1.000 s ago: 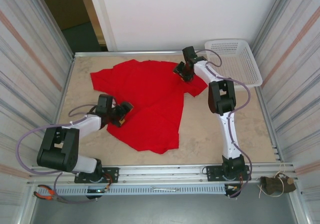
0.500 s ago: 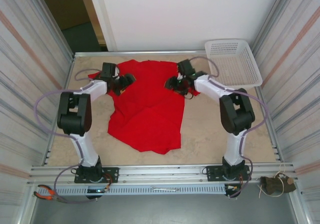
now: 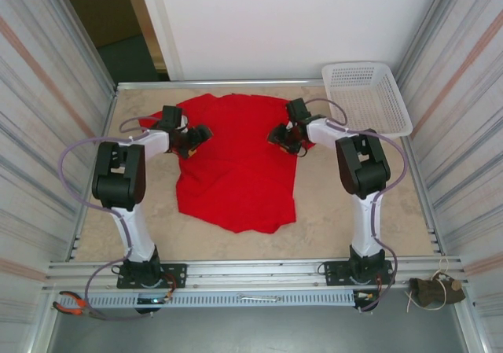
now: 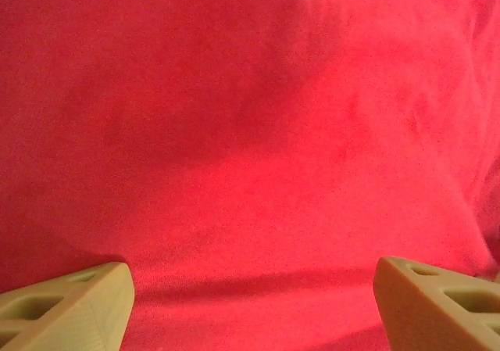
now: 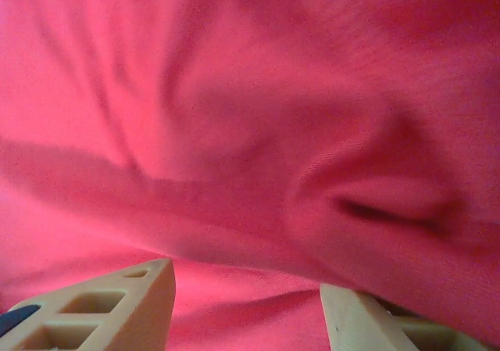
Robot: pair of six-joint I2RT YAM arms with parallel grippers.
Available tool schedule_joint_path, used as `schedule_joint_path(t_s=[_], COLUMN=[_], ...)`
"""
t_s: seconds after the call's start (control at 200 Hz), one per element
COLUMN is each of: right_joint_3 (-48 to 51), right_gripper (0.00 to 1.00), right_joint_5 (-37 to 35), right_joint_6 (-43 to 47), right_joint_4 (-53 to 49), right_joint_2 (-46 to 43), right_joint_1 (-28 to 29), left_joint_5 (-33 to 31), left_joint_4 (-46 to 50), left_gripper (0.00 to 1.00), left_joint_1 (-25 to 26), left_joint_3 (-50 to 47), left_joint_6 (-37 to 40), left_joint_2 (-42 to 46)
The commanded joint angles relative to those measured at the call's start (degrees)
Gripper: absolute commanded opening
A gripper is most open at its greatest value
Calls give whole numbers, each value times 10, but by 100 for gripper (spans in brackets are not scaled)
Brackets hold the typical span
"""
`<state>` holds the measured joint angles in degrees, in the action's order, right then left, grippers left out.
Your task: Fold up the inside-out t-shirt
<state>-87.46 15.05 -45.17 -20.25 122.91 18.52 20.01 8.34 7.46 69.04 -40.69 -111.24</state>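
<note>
Inside-out t-shirt (image 3: 236, 172), soft creased red knit, left gripper (image 4: 251, 277) splayed wide, right gripper (image 5: 246, 277) parted, empty

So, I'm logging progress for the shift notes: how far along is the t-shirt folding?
Early. Done: the t-shirt lies spread roughly flat on the table, with no tidy fold visible. In hand: the left gripper, jaws open, and the right gripper sit over its two shoulders. Left: all the folding itself.

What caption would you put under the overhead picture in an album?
Red t-shirt spread on the table, left gripper and right gripper over its upper half, white basket beyond.
</note>
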Motion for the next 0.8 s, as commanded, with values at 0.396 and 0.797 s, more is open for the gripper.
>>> schedule_joint_path(t_s=[0.396, 0.797], right_joint_3=[266, 450], right_gripper=[59, 73], right_joint_5=[-83, -83], right_joint_6=[11, -85], right_joint_4=[-61, -71], right_joint_2=[-380, -615], right_joint_1=[2, -17], left_joint_5=[-74, -319], left_joint_4=[171, 92], left_gripper=[82, 65], left_joint_1=[153, 529], left_joint_3=[-74, -243], left_joint_6=[244, 289], left_joint_2=[263, 337])
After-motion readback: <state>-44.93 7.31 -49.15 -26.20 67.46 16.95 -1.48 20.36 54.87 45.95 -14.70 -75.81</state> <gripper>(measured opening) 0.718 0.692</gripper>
